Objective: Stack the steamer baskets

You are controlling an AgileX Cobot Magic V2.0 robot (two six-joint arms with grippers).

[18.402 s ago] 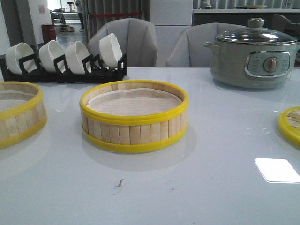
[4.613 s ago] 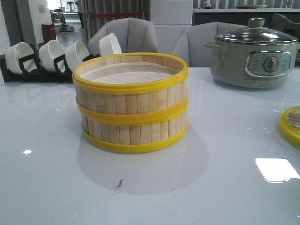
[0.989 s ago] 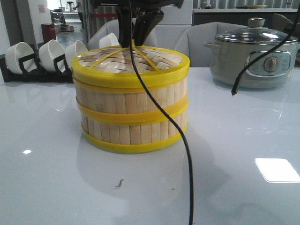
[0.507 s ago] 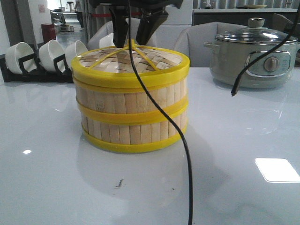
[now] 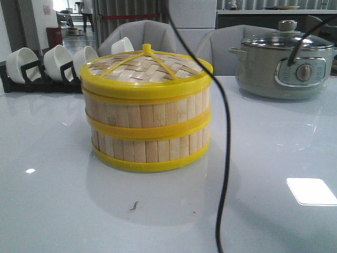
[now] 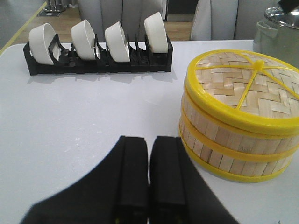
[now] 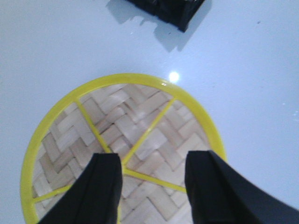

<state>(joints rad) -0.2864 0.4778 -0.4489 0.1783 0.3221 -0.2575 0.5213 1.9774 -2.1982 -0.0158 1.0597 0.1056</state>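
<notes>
Two steamer baskets of pale slats with yellow rims stand stacked mid-table, and the woven-bamboo lid sits on top. No gripper shows in the front view. In the left wrist view the stack and its lid stand to one side of my left gripper, which is shut and empty, well above the table and clear of the stack. In the right wrist view my right gripper is open and empty, tilted and off to one side of the lid.
A black rack of white bowls stands at the back left and also shows in the left wrist view. The grey-green electric pot stands at the back right. A black cable hangs in front of the stack's right side.
The right gripper, at the lid's knob a second ago, has opened wider and risen out of the front view. The lid stays on the stack. The hanging cable has swung right.
</notes>
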